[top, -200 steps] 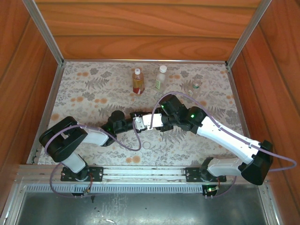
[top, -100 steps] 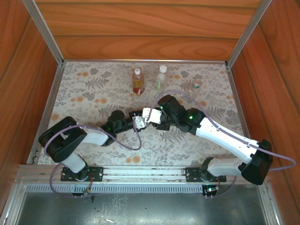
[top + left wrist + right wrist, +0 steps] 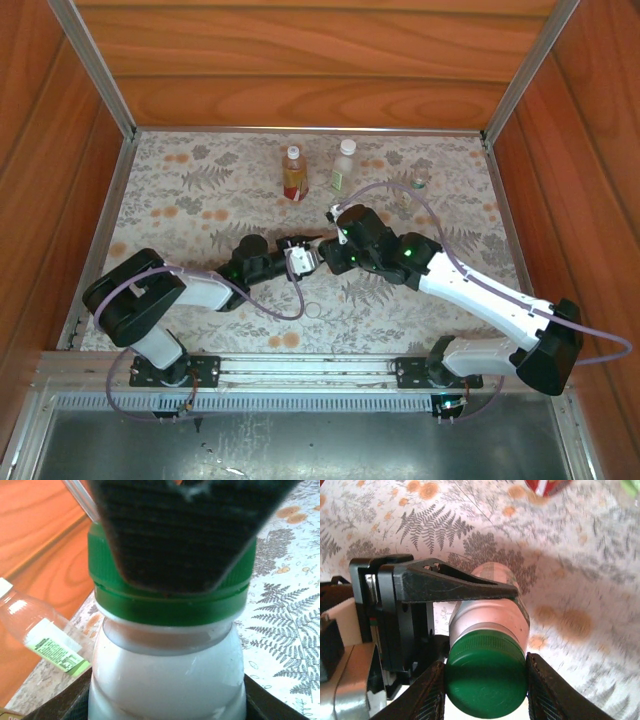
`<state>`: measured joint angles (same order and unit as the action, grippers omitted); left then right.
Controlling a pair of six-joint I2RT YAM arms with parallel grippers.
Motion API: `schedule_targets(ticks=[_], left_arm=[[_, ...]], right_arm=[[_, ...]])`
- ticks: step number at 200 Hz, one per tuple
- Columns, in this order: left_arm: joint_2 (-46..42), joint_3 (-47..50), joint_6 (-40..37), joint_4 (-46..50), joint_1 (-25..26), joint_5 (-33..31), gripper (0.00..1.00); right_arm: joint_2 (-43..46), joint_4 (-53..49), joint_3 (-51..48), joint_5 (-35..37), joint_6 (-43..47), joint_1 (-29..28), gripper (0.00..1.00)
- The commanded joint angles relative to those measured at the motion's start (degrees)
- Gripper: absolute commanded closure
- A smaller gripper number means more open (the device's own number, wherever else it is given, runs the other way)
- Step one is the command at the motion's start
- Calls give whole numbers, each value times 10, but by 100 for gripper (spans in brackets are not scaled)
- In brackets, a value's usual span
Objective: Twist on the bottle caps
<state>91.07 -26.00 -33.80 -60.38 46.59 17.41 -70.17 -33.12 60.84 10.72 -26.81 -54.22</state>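
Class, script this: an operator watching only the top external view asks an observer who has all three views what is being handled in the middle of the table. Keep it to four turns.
Operator: I can't make out the middle of my view. What is being held there?
Observer: In the right wrist view, the right gripper pinches a dark green cap between its fingers.
Operator: Is that cap on a bottle?
Observer: Yes. The left wrist view shows it sitting on the neck of a white bottle clamped in the left gripper.
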Motion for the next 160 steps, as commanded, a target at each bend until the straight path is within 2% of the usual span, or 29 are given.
schedule_targets(ticks=[1,18,35,47,64,82,103,119,139,160], left_arm=[[2,-10,-21,-32,2,-19,50],[2,-6,-23,-32,1,-14,50],[-4,3,-13,-32,0,0,50],[-10,9,-4,-32,-1,18,50],[-22,15,14,-30,-6,53,50],[-33,25,11,-30,-8,75,50],[-42,32,7,-29,-9,81,50],[-48,35,8,-28,-9,83,50],[-53,36,9,-27,-10,90,50],[-52,35,11,-26,-11,97,50]], right_arm=[[4,-37,28,14,-188,5,98],[21,-23,28,9,-129,6,86],[42,1,25,-6,-17,6,64],[62,24,15,-36,99,6,48],[95,37,-8,-104,333,6,32],[105,1,3,-113,475,5,31],[90,-57,34,-135,598,0,30],[74,-97,48,-124,690,-7,29],[57,-100,49,-97,753,-9,28],[35,-97,59,-80,775,-10,30]])
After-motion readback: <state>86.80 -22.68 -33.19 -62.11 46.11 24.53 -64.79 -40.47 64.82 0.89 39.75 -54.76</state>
